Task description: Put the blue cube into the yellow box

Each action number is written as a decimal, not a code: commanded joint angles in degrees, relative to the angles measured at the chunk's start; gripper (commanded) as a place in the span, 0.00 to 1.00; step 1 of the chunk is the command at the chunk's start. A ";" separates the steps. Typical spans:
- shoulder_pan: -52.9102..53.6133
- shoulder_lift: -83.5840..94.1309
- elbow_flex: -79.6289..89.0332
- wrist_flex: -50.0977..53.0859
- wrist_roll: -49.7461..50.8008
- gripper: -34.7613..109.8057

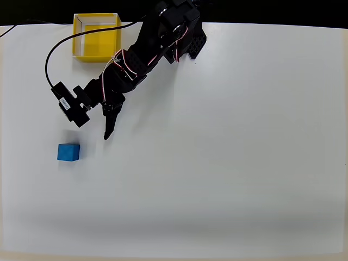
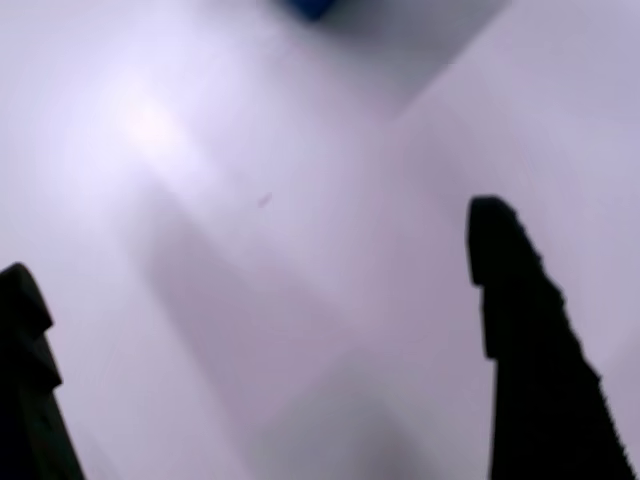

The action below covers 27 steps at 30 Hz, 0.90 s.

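The blue cube (image 1: 68,153) lies alone on the white table at the left. The yellow box (image 1: 97,51) stands open-topped at the far left edge of the table, with nothing inside. My black gripper (image 1: 94,129) hangs between them, up and to the right of the cube and apart from it. Its jaws are spread wide and hold nothing. In the wrist view the gripper (image 2: 257,243) shows two dark fingers (image 2: 520,320) far apart over bare table. A blurred sliver of the blue cube (image 2: 312,8) sits at the top edge there.
The black arm (image 1: 163,38) reaches in from the top centre, just right of the box. A black cable (image 1: 50,57) loops from the box's left side down to the wrist camera (image 1: 68,103). The white table (image 1: 228,163) stretches to the right and toward the near edge.
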<state>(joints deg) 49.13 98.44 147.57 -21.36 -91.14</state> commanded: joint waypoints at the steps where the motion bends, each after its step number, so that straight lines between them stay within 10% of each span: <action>1: 2.99 -4.48 -11.51 -3.96 -0.18 0.56; 27: -0.62 -37.18 -41.22 -15.47 4.39 0.56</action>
<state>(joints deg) 48.87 60.21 114.70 -33.57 -87.19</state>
